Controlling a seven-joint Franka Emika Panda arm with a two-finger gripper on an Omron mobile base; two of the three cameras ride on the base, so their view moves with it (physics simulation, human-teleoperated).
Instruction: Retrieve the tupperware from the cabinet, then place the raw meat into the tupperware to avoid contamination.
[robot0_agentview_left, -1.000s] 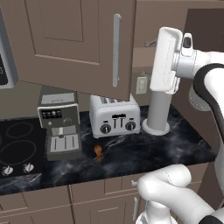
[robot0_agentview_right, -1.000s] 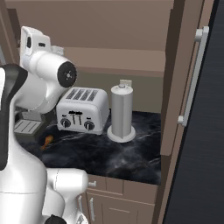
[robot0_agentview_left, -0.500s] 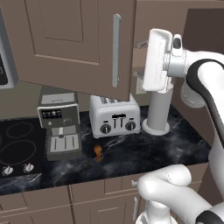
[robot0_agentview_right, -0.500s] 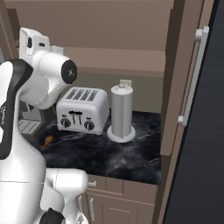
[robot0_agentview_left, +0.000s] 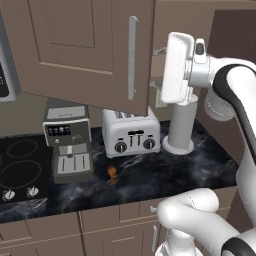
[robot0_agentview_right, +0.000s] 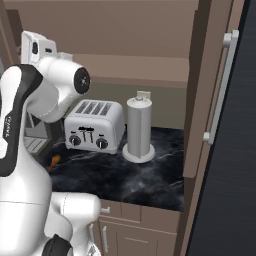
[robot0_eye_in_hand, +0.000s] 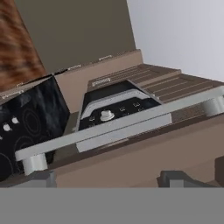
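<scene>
The cabinet (robot0_agentview_left: 75, 45) hangs over the counter with its left door swung open and a long silver bar handle (robot0_agentview_left: 132, 57) on it. My gripper (robot0_agentview_left: 156, 68) is raised beside that door's free edge. In the hand view the handle (robot0_eye_in_hand: 118, 127) runs slantwise across the door face just beyond my gripper (robot0_eye_in_hand: 107, 179), whose fingertips (robot0_eye_in_hand: 41, 177) stand far apart with nothing between them. The raw meat (robot0_agentview_left: 112, 173) lies on the dark counter in front of the toaster, also seen at the left in the right base view (robot0_agentview_right: 54, 161). The tupperware is out of view.
A silver toaster (robot0_agentview_left: 131, 132) and a tall grey cylinder (robot0_agentview_left: 180, 125) stand at the back of the counter. A coffee machine (robot0_agentview_left: 67, 145) and a black stove top (robot0_agentview_left: 20, 165) lie to the left. The cabinet's right door (robot0_agentview_right: 210, 90) stands open close by.
My hand has shifted left, closer to the open door's edge, staying at the same height. The fingers have closed a trifle. Nothing on the counter has moved.
</scene>
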